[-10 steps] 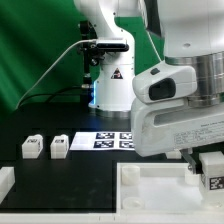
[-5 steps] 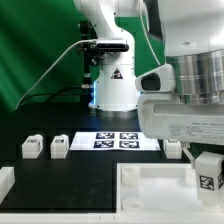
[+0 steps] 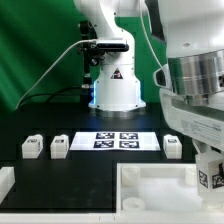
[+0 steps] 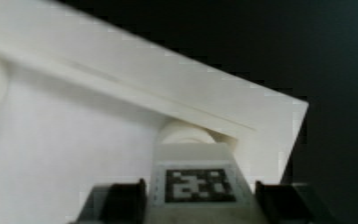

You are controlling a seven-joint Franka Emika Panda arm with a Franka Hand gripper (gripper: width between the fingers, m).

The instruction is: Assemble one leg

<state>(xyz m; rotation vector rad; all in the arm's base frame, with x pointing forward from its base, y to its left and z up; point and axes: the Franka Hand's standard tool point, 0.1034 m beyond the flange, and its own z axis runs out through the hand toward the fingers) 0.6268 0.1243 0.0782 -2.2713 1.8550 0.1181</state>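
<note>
My gripper (image 3: 211, 176) hangs at the exterior view's right, over the near right corner of the big white tray-like frame (image 3: 150, 190). It is shut on a leg (image 3: 211, 178), a small white block with a black-and-white tag. In the wrist view the leg (image 4: 197, 170) sits between my two dark fingers (image 4: 115, 200), its tag facing the camera and its rounded end touching or nearly touching the frame's corner wall (image 4: 194, 85). Three more legs lie on the black table: two at the left (image 3: 32, 147) (image 3: 59, 146) and one at the right (image 3: 172, 147).
The marker board (image 3: 114, 141) lies flat in the middle of the table in front of the arm's white base (image 3: 112, 85). A white block (image 3: 5, 181) shows at the near left edge. A green backdrop stands behind.
My gripper with the leg has barely moved, but the wrist has turned. The leg at the right of the marker board has come into view.
</note>
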